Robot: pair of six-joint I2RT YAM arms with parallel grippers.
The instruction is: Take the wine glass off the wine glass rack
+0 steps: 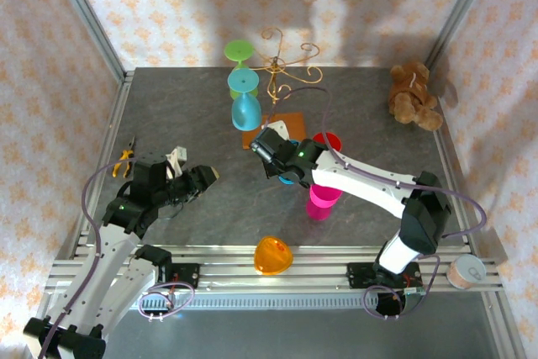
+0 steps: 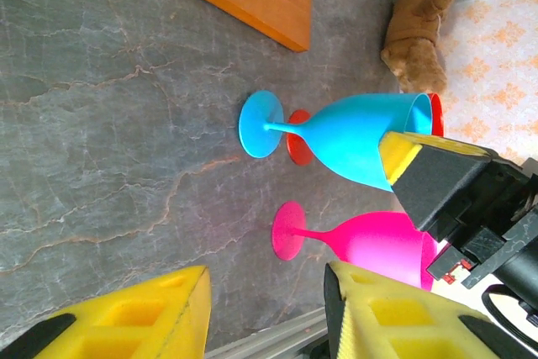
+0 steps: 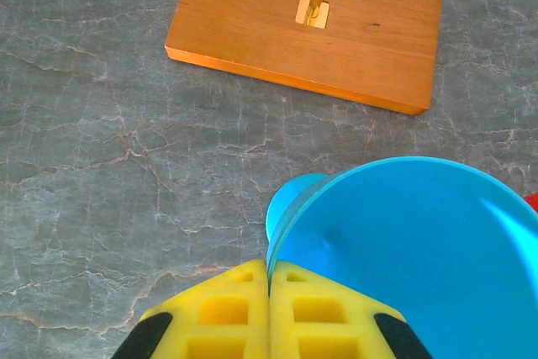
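3 upright glasses (image 2: 370,241) — right tool (image 3: 269,268) clamped on the blue glass (image 2: 353,136); left tool (image 2: 267,292) part-open, empty.

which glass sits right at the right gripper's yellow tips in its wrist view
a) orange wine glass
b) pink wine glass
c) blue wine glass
c: the blue wine glass has its rim right at the shut tips of the right gripper, just short of the wine glass rack and its orange-brown base.
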